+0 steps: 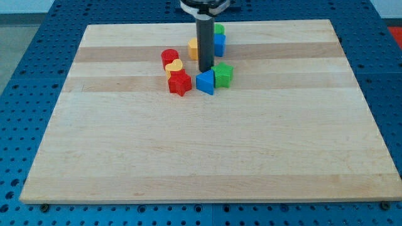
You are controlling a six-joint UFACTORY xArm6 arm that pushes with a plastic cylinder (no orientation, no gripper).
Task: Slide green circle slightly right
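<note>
Nearest me, the table (207,157) is a pale wooden board with lengthwise grain bands, matte and bare across its whole near half. It lies on a blue perforated metal bench (19,125) dotted with rows of small holes, which shows on every side of the board.

Farther back, toward twelve o'clock of the board's middle, the blocks sit in a tight cluster. All look like smooth, painted solids. The red star block (179,83) is closest, with the blue triangular block (205,82) just beside it at three o'clock and the green star-like block (223,74) touching that one's far right. Behind the red star sits a small yellow block (174,66), its shape hard to make out, and behind that a red cylinder (169,57).

My tip (205,69) comes down at the end of a straight dark rod, just behind the blue triangle. There is no claw here, so nothing is gripped.

Beyond the rod lie a yellow block (193,48) and a blue block (219,44), both partly hidden by it. The green circle (219,29) is farthest, at one o'clock of the tip, only a sliver showing behind the blue block. The rod's mount is cut off at the top edge.
</note>
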